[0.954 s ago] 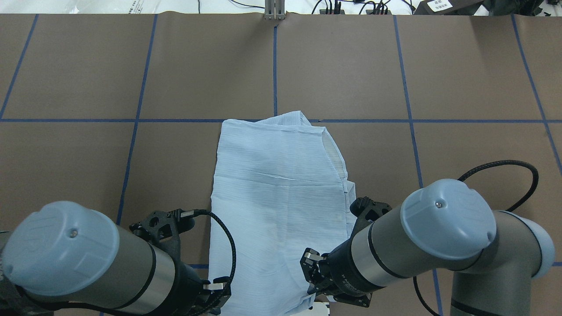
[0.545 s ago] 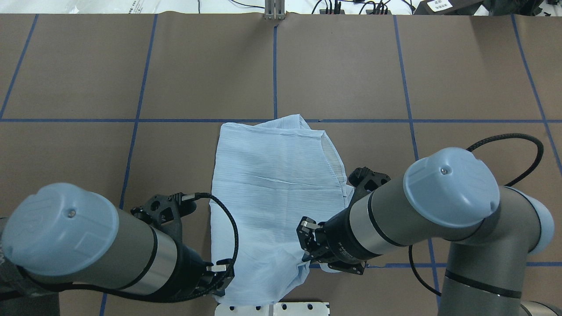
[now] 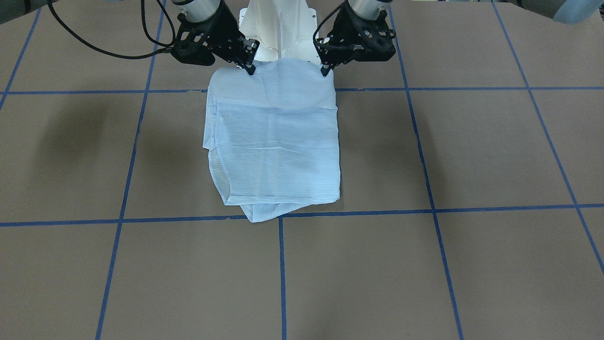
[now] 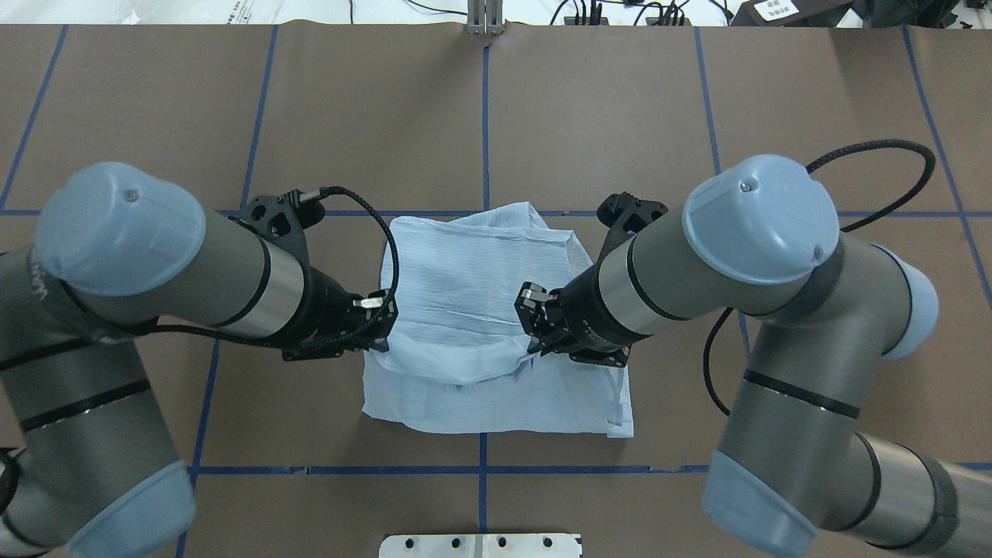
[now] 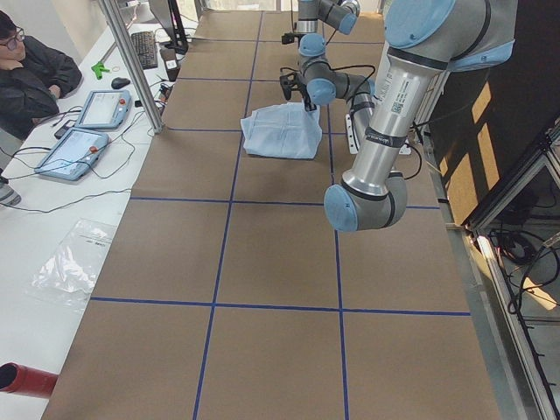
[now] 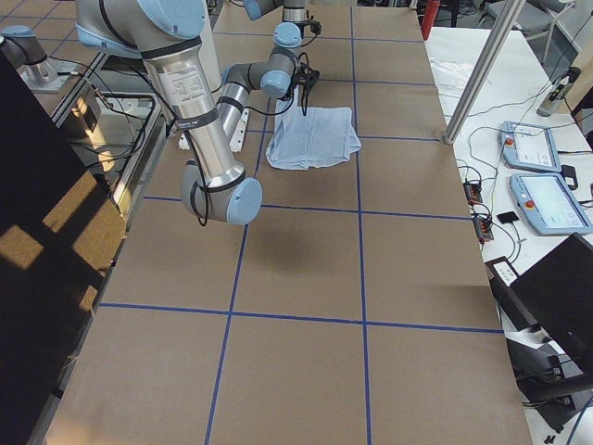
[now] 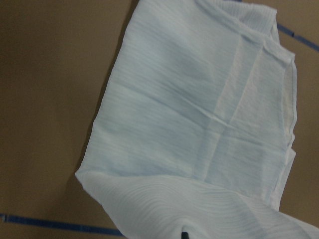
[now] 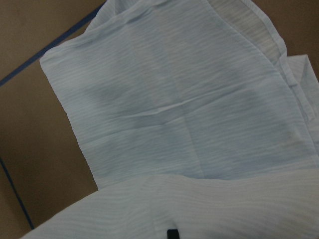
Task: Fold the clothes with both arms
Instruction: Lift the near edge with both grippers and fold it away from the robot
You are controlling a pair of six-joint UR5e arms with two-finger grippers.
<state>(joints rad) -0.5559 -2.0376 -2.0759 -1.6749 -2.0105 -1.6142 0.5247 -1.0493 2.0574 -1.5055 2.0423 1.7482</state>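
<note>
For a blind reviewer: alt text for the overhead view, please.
The left hand and right hand each pinch the robot-side edge of a light blue shirt, lifted over the rest, which lies on a brown table.

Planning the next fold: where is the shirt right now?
In the overhead view the shirt lies mid-table astride the central blue tape line, its robot-side edge held up by the left gripper and right gripper.

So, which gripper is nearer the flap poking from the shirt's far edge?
Right. The right gripper grips the shirt directly behind the flap; the left gripper sits off to one side.
</note>
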